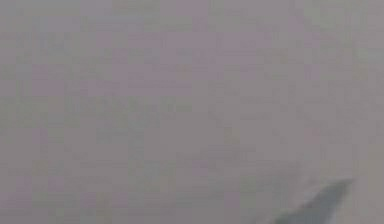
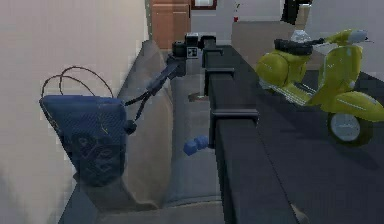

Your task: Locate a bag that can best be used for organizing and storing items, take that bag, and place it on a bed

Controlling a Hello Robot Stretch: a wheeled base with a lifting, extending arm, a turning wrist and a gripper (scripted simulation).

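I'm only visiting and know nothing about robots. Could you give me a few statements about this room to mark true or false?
1. The bag is blue. True.
2. The scooter is red. False: it is yellow-green.
3. In the arm side view the bag is to the right of the scooter. False: it is on the left, by the pale wall.
4. The scooter stands on a dark surface. True.

Blue patterned bag point(image 2: 88, 135), yellow-green scooter point(image 2: 315, 75), beige wall point(image 2: 50, 40)
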